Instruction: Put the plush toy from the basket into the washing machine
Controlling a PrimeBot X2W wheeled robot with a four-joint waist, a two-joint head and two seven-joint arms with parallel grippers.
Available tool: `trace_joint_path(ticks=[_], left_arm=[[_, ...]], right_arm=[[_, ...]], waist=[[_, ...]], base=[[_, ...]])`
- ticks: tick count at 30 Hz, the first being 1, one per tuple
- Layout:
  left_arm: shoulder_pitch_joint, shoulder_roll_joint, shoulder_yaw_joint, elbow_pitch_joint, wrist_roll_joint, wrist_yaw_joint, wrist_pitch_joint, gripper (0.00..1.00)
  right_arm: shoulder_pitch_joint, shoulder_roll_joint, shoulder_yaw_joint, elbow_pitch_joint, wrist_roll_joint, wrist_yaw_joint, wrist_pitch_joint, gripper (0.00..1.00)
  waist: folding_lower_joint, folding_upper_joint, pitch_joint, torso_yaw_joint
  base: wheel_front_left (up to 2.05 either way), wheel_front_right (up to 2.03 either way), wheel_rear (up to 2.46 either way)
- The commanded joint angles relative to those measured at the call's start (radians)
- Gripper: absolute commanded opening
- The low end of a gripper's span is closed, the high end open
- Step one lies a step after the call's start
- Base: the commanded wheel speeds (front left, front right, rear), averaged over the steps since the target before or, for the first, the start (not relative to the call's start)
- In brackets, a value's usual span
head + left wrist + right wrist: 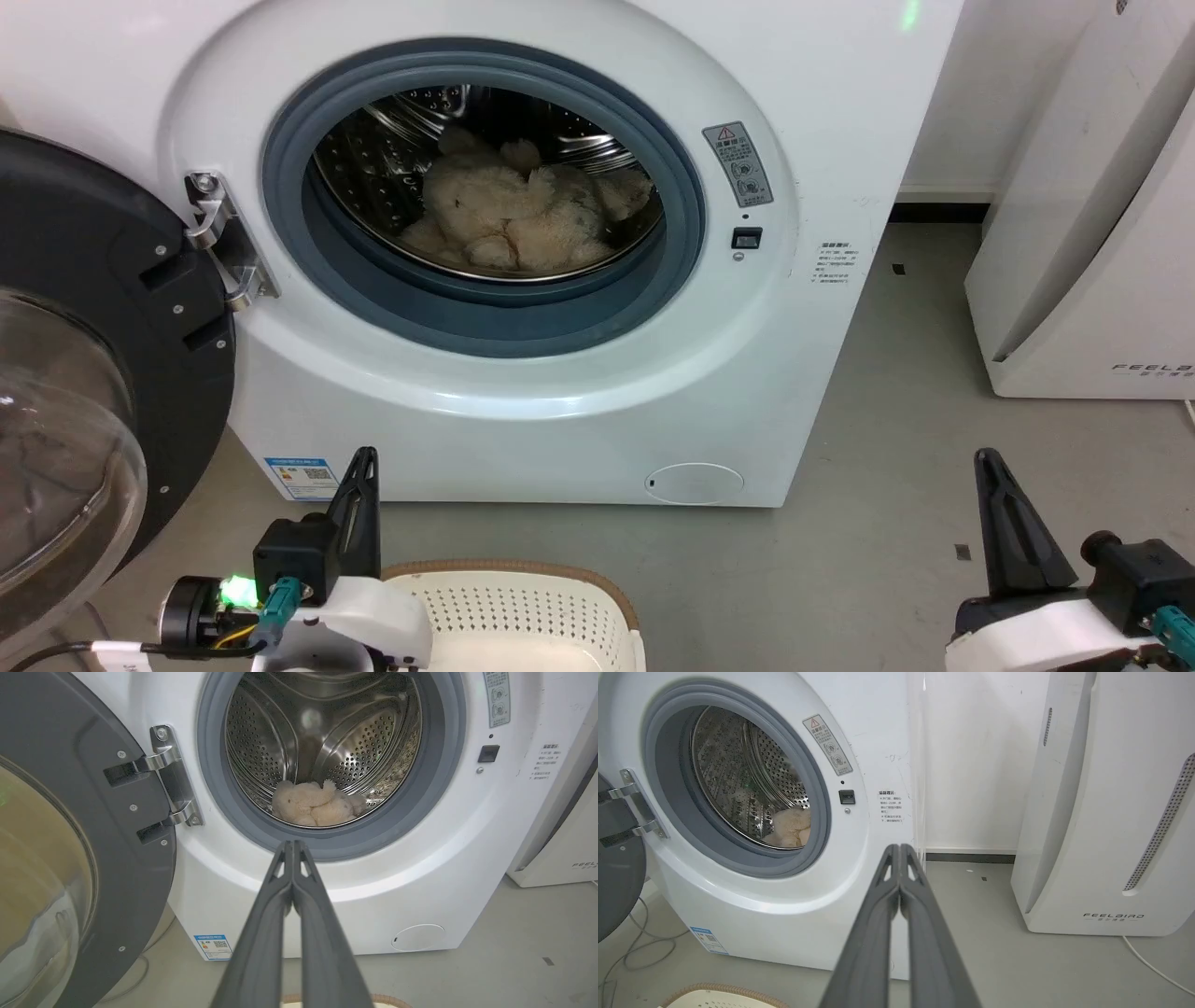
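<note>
Closest to the lens, the left gripper [365, 464] and the right gripper [990, 464] are seen at 7 and 5 o'clock of the head view, each with its two dark fingers pressed together on nothing (both wrist views show the tips meeting). Most of the scene is taken up by the washing machine [560, 439], its black-rimmed glass door [93, 308] swung wide at 9 o'clock. A white slanted appliance [1074, 280] stands at 3 o'clock. The basket [523, 571] is cut off at 6 o'clock, between the two arms. The plush toy [509, 219] is found on the floor of the steel drum, behind the grey gasket, at 1 o'clock from the left gripper and 10 o'clock from the right, and well apart from them. Its long axis is laid roughly from 9 to 3. The placing is judged done. If the door is to be shut next, the left arm is the nearer one. A wordmark close to "FEELAIR" can be read on the appliance. A grey warning label [738, 163] with a red triangle, a block of small print [834, 264] and a blue sticker [301, 476] with a QR code are too small to be read.
</note>
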Motion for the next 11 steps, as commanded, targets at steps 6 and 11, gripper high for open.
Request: trace_joint_path(ticks=[6, 11], left_arm=[[0.018, -0.003, 0.008, -0.018, 0.009, -0.004, 0.015, 0.00], [0.022, -0.005, 0.010, -0.028, 0.010, -0.006, 0.025, 0.00]], right_arm=[[-0.010, 0.000, 0.006, -0.006, -0.018, 0.000, 0.014, 0.00], [-0.011, 0.000, 0.009, -0.007, -0.025, 0.000, 0.024, 0.00]], waist=[[0.0000, 0.0000, -0.002, -0.002], [0.0000, 0.0000, -0.004, -0.004]], base=[[0.00, 0.00, 0.00], [0.00, 0.00, 0.00]])
